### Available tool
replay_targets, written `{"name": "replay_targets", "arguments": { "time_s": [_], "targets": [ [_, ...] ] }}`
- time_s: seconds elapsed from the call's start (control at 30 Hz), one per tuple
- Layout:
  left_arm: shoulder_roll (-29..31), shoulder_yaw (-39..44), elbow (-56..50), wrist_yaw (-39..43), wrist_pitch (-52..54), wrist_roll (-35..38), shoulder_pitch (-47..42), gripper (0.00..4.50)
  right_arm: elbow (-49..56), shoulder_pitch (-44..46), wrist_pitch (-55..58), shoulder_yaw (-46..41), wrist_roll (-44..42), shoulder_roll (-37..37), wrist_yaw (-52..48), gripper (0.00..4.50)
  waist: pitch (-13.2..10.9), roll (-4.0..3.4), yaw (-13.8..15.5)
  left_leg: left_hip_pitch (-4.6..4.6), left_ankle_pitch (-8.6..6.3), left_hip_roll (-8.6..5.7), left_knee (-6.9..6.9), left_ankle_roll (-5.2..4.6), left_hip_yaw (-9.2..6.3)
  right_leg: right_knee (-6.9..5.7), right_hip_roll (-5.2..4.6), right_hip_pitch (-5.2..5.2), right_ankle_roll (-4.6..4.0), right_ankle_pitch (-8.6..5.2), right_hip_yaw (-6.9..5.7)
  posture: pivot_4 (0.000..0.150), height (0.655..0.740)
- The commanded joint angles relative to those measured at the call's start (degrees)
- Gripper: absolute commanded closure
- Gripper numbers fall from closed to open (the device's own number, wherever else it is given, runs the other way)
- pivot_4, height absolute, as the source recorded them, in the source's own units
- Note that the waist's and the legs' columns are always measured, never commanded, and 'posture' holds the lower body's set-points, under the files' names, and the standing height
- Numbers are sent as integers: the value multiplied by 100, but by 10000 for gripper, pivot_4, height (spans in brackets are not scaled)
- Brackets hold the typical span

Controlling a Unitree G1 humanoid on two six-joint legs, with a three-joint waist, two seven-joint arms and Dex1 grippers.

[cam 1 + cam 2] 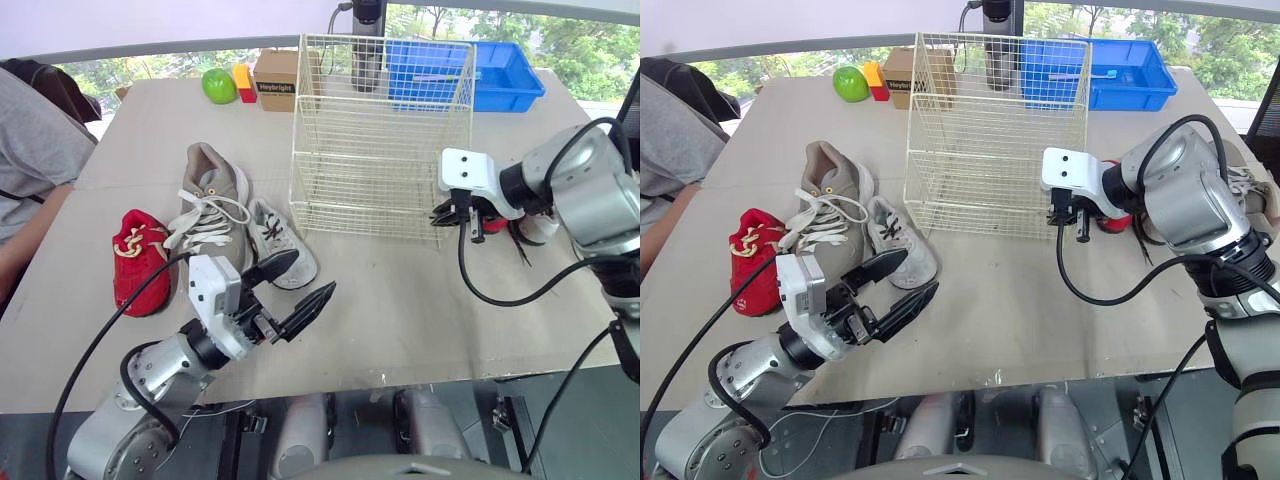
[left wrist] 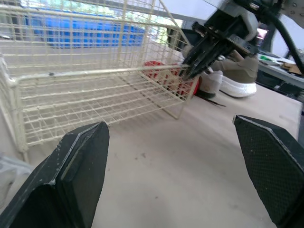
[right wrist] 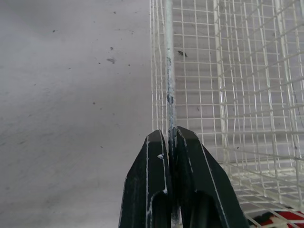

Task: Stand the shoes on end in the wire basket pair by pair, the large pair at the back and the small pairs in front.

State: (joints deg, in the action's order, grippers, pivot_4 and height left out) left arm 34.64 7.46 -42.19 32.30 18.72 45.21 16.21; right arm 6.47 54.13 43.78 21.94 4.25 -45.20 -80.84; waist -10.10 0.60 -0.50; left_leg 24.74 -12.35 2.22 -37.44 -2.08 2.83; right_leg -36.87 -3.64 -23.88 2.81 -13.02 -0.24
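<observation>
- Nearest, 7 o'clock: the left gripper [image 1: 314,271] is being held just above the table [image 1: 420,320]. Its fingers are being held wide apart with nothing between them.
- 9 o'clock, just beyond it: three shoes are being seen lying flat on the table, side by side.
  - A small red shoe [image 1: 140,262] is outermost.
  - A large grey shoe [image 1: 212,195] with loose white laces is in the middle.
  - A small grey shoe [image 1: 280,240] is innermost, its toe being partly covered by the upper left finger.
- Centre, toward 12 o'clock: the wire basket [image 1: 380,130] is being seen standing on the table. Which side is open cannot be told.
- 3 o'clock side of the basket: the right gripper [image 3: 170,132] is being pressed together on the front rim wire, the wire being pinched between both fingers.
- Just behind that gripper: a second red shoe [image 1: 1114,222] is being largely hidden by gripper and wrist.
- Beside it: a second large shoe [image 2: 235,78] with a white sole is being cut off by the right arm.
- Farthest, 11 o'clock: a green round object [image 1: 218,85], a yellow-and-red block [image 1: 244,82] and a cardboard box [image 1: 275,80].
- Farthest, 1 o'clock: a blue bin [image 1: 505,70] is being partly screened by the basket mesh.
- 9 o'clock edge: a person [image 1: 30,150] is being cut off by the frame.
</observation>
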Motion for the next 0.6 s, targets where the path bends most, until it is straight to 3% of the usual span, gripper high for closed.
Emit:
{"name": "replay_targets", "arguments": {
  "time_s": [0.03, 0.3, 0.4, 0.53, 0.57, 0.6],
  "targets": [
    [2, 175, -85, 238, -88, 90, 59, 0, 364, -88, 342, -196, -190, -194, 80, 44596, 0, 0, 2, 0, 0, 0, 0, 0, 1, 0, 0, 0, 0, 0, 0, 1500, 7400],
    [-120, 177, -241, 359, -174, -113, 313, 0, 1672, -368, 2188, -409, -771, -107, 842, 44596, 0, 1, -5, -1, 0, 3, 0, 0, -7, -1, 1, 0, 0, 0, -1, 1500, 7400],
    [-151, 152, -258, 377, -189, -173, 351, 0, 1879, -525, 2268, -551, -922, -101, 1147, 44596, 1, 3, -3, -1, 0, 3, 0, 0, -8, -1, -1, 0, 0, 0, 0, 1500, 7400],
    [-149, 160, -191, 459, -184, -211, 287, 0, 1911, -774, 1468, -873, -1151, -163, 1354, 44596, 2, 4, -5, -2, 0, 2, 0, 0, -6, -1, 0, 0, 0, 0, 0, 1500, 7400],
    [-144, 164, -167, 485, -169, -203, 245, 0, 1863, -795, 1421, -996, -1243, -150, 1404, 40495, 2, 4, -8, -1, 0, 2, 0, 0, -5, -1, 1, 0, 0, 0, 0, 1500, 7400],
    [-134, 163, -146, 514, -153, -196, 208, 0, 1828, -808, 1401, -1088, -1328, -146, 1438, 39336, 2, 4, -11, -1, 0, 2, 0, 0, -5, -1, 0, 0, 0, 0, 0, 1500, 7400]
  ]
}}
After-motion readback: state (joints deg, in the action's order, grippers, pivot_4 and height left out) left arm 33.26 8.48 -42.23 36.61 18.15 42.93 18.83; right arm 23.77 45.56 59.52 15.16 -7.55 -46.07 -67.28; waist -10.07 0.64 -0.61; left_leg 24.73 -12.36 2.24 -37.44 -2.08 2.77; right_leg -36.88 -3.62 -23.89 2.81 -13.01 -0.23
